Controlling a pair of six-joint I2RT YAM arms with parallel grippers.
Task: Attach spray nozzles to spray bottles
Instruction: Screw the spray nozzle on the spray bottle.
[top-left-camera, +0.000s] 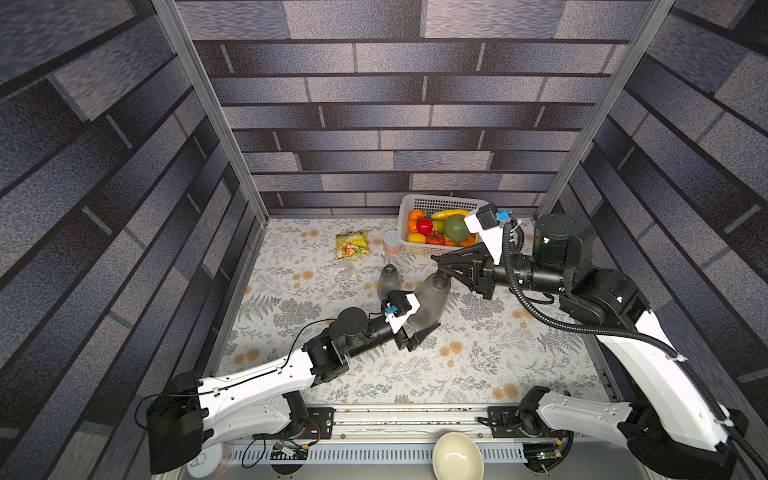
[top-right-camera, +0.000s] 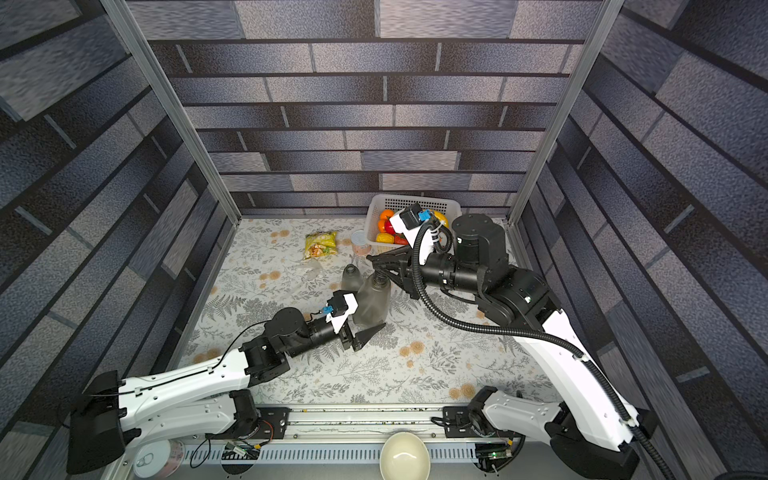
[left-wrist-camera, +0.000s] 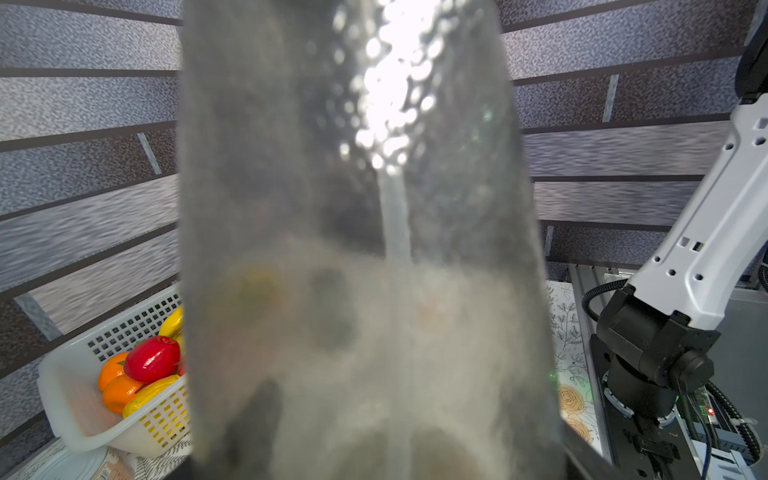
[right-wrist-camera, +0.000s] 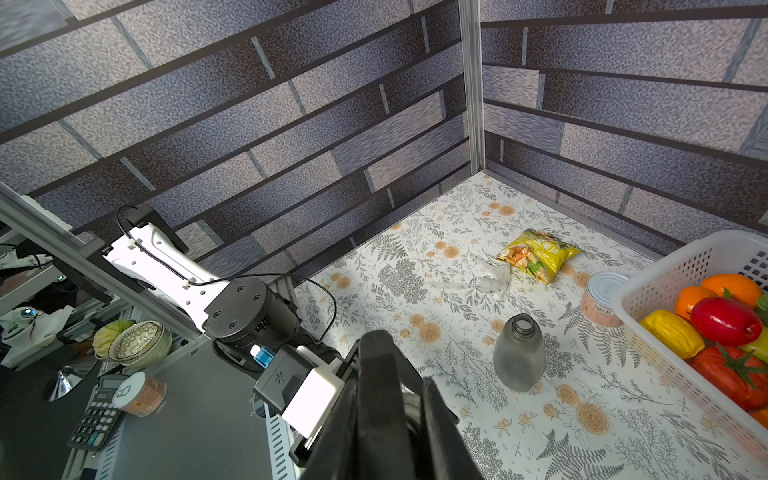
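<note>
Across the tabletop lies a pale floral cloth, shut in on three sides by walls printed with grey brick and framed by aluminium posts at the far corners. Against the back wall a white basket holds toy fruit, with a pinkish tin can just beside it and a yellow snack bag a little further along. A clear nozzle lies flat on the cloth near that bag. Near the middle one bottle stands upright and uncapped. Just beside it the grey bottle leans, its wide lower body clasped between the spread jaws of the left gripper; it fills the left wrist view as a blur. At its neck sits the black nozzle, on which the right gripper is pinched tight from the basket side. Along the near edge runs a metal rail, and past it, off the cloth, stands a cream bowl
</note>
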